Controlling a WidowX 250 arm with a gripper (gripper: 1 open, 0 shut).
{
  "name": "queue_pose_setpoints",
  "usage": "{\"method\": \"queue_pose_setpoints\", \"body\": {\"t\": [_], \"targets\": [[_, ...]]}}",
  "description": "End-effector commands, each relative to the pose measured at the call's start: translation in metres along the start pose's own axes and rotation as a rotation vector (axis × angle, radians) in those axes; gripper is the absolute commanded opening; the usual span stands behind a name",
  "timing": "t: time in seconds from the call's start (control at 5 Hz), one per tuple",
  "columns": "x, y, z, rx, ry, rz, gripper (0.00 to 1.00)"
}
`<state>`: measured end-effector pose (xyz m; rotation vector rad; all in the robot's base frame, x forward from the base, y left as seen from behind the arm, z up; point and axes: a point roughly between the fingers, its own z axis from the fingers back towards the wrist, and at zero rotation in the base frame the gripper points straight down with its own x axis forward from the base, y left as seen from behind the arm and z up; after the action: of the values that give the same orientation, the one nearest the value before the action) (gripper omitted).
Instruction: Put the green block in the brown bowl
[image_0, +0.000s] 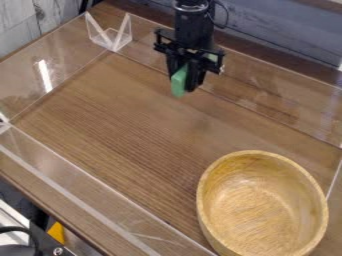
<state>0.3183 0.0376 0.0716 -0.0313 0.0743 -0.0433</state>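
Observation:
The green block (178, 84) hangs upright above the wooden table, pinched between the black fingers of my gripper (183, 80), which is shut on it and points straight down. Only the block's lower part shows below the fingers. The brown bowl (262, 209) sits at the lower right of the view, light wood with a thick rim, and nothing lies in it. The gripper is up and to the left of the bowl, well apart from it.
Clear acrylic walls (54, 70) ring the wooden tabletop (120, 150). A small clear stand (108, 33) sits at the back left corner. The table's front edge runs along the lower left.

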Motion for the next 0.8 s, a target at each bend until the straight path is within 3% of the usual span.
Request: {"method": "queue_pose_setpoints", "body": {"t": [0.0,0.2,0.6], "targets": [[0.001,-0.005,0.027,0.018,-0.090,-0.019,0.00],[0.017,0.006,0.029,0.038,-0.125,-0.041,0.00],[0.053,0.032,0.038,0.052,-0.174,-0.060,0.00]]}}
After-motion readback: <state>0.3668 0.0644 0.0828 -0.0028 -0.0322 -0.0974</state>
